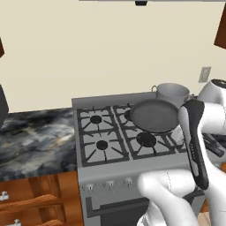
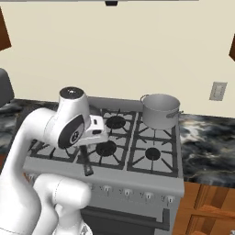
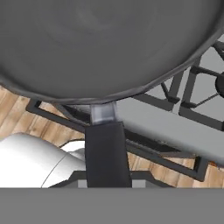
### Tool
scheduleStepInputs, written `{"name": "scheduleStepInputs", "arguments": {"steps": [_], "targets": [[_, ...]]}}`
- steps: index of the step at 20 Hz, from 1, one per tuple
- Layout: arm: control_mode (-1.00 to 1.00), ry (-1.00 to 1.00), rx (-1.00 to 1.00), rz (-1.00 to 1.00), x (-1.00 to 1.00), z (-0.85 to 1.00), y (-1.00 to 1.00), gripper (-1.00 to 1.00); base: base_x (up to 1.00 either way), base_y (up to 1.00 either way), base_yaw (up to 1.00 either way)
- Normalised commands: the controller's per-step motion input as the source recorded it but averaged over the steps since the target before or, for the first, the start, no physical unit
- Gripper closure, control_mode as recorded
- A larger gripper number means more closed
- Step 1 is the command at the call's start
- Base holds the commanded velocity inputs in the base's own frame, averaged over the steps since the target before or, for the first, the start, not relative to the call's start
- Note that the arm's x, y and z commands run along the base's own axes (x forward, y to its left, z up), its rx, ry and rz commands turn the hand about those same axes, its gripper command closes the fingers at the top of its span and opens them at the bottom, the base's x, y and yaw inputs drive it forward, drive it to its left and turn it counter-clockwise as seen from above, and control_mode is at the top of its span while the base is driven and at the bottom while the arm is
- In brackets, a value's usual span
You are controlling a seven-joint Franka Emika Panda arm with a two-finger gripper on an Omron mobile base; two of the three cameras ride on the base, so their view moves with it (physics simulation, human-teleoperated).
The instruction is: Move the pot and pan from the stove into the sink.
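Note:
The dark grey pan hangs level a little above the stove's middle burners. In the hand view its round inside spreads across the top, and its black handle runs down between my fingers. My gripper is shut on that handle. In the right base view my arm covers the pan, and a thin black piece, probably the handle's end, sticks out below the hand. The silver pot stands upright on the back right burner, apart from the gripper. The sink is out of view.
Marbled counter lies left of the stove and right of it. Wooden drawers sit under the left counter. A wall outlet is behind the right counter. My white forearm crosses the stove's right side.

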Motion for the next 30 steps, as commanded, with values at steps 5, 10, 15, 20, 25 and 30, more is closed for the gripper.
{"name": "scheduleStepInputs", "arguments": {"steps": [5, 10, 15, 20, 25, 30], "targets": [[-1.00, -0.17, 0.00, 0.04, -0.26, 0.03, 0.00, 1.00, 0.00, 0.00, 0.00], [1.00, 0.00, 0.00, 0.00, 0.00, 0.00, 0.00, 1.00, -0.33, -0.01, 0.05], [1.00, 0.00, 0.00, 0.00, 0.00, 0.00, 0.00, 1.00, -0.70, -0.12, 0.23], [1.00, 0.00, 0.00, 0.00, 0.00, 0.00, 0.00, 1.00, -0.49, -0.05, 0.31], [1.00, 0.00, 0.00, 0.00, 0.00, 0.00, 0.00, 1.00, -0.24, -0.01, 0.44], [1.00, 0.00, 0.00, 0.00, 0.00, 0.00, 0.00, 1.00, -0.17, -0.04, 0.46]]}}
